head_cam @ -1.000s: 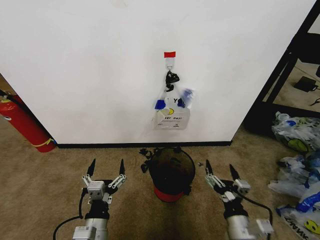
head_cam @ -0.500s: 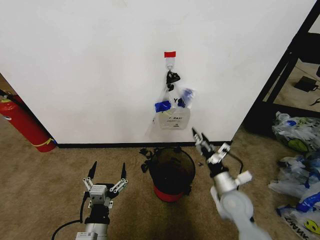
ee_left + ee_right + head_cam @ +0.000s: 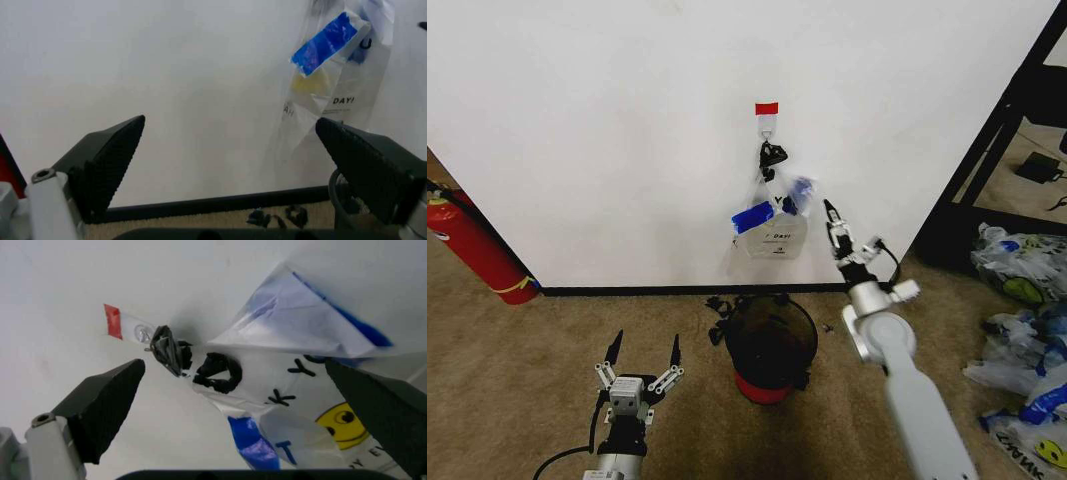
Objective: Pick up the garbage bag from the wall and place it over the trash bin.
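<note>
The garbage bag (image 3: pixel 774 222), translucent white with blue handles and a yellow smiley, hangs from a small hook (image 3: pixel 768 126) on the white wall (image 3: pixel 607 140) under a red tape strip (image 3: pixel 767 108). A black clip (image 3: pixel 771 157) holds its top. My right gripper (image 3: pixel 842 232) is raised close to the bag's right side, open, with nothing between its fingers. In the right wrist view the bag (image 3: pixel 300 390) and hook (image 3: pixel 142 333) lie just ahead of the open right gripper (image 3: pixel 233 375). The trash bin (image 3: pixel 772 345) stands below the bag. My left gripper (image 3: pixel 639 358) waits low and open, left of the bin.
A red fire extinguisher (image 3: pixel 472 245) leans at the wall's left end. A black shelf frame (image 3: pixel 997 150) stands at the right, with heaped smiley bags (image 3: pixel 1027 330) on the carpet beside it. Small black bits (image 3: pixel 717 305) lie by the baseboard.
My right arm has risen from beside the bin up to the bag's right side. The bag's blue handle has swung a little. The left gripper has drawn back slightly.
</note>
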